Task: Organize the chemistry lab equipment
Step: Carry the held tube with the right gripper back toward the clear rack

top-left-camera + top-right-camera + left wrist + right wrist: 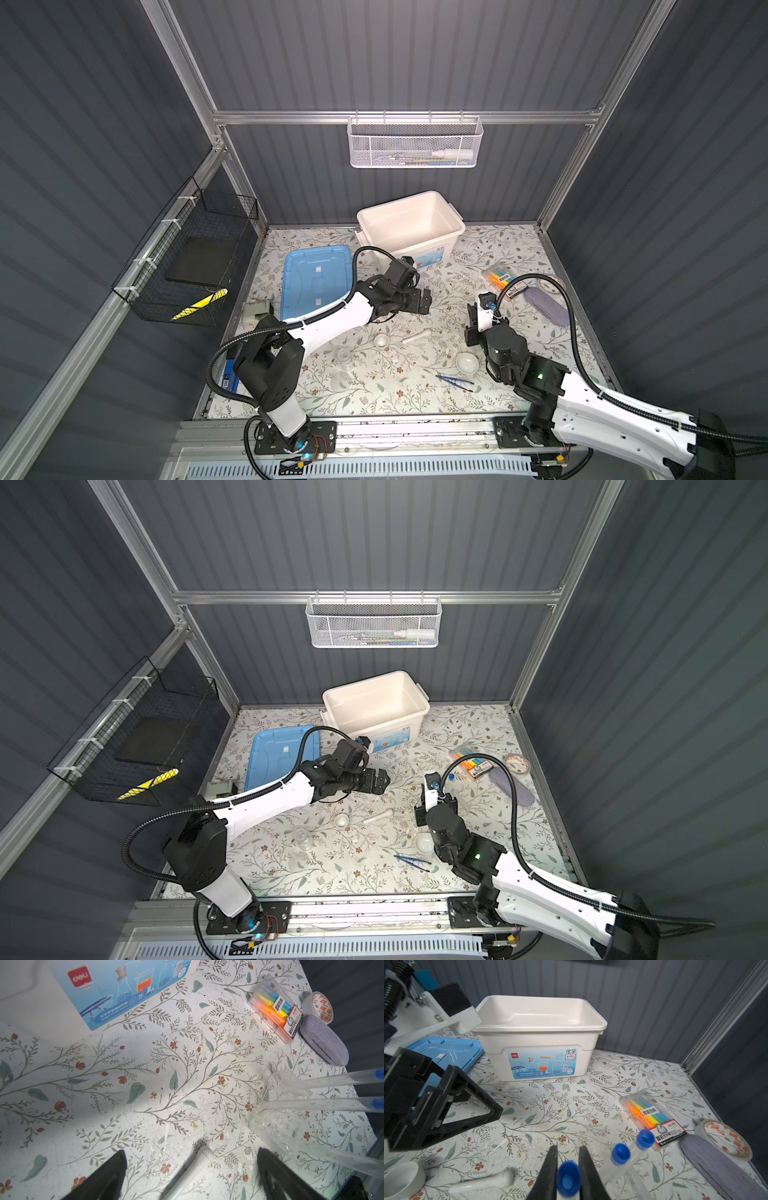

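- The right gripper (pixel 568 1152) is clenched on a blue-capped tube (pixel 568 1178), cap up between its fingers, in front of the white box (pixel 542 1028) and off toward its right corner in both top views.
- Two more tubes (pixel 620 1154) lean in the clear rack (pixel 278 1103) just beside the held one. Whether the held tube's foot already sits in a rack hole cannot be told.
- The step in hand appears to be seating this third tube in the rack. It calls for lining the tube up with the free hole and lowering it straight. The grip should let go only once the rack carries the base, since the light plastic could tip and spill its neighbours.
- The left gripper (pixel 191 1152) hangs released, jaws wide, over the white pestle (pixel 187 1176), which lies flat in front of the box. From there it could steady the rack, or close across the pestle's shaft rather than its rounded head.
- Two white dishes (pixel 381 340), the dark blue tweezers (pixel 454 381) and small clear glassware (pixel 344 357) lie farther out in front of the box, unsorted. Its blue lid (pixel 316 274) rests beside its left wall.
- The marker pack (pixel 652 1115), right of the box and near the rack, is no part of the job and is best given a wide berth.
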Robot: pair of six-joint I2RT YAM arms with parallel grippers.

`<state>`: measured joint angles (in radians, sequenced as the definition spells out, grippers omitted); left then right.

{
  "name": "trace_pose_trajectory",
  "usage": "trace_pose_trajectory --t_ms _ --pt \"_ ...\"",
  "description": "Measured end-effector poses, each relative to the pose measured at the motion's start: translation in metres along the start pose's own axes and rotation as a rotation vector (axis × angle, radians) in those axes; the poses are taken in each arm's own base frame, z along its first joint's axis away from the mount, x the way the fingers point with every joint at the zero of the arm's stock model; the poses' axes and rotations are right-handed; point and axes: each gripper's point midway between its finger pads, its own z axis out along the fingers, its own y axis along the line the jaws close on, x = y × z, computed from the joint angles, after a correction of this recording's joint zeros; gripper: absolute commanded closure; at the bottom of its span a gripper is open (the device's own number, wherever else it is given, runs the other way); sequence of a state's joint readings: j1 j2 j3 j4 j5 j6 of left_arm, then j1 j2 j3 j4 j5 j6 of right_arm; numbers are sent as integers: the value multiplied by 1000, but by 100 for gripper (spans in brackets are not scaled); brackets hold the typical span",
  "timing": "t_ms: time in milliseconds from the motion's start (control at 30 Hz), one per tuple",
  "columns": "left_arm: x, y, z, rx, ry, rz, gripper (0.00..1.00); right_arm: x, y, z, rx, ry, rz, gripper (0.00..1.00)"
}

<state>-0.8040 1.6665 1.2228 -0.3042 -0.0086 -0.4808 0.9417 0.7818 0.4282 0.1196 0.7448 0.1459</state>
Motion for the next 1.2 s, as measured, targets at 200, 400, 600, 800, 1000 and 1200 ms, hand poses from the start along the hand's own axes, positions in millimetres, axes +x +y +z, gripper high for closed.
trace_pose_trajectory --t_ms 200,400,600,800,1000,1200 --pt "1 1 1 -2 3 -3 0 4 1 3 6 -7 11 87" --pt "4 3 1 -6 10 -4 0 2 0 6 27 -21 18 86" --pt "4 2 1 -6 10 -7 0 1 -2 6 38 -27 24 86" --pt "4 2 1 -5 10 -12 0 0 -4 5 44 -32 28 86" --pt "4 2 1 -5 10 -14 0 6 -5 7 53 -18 16 86" --pt "5 3 3 -7 14 -15 0 7 -7 8 61 -16 16 86"
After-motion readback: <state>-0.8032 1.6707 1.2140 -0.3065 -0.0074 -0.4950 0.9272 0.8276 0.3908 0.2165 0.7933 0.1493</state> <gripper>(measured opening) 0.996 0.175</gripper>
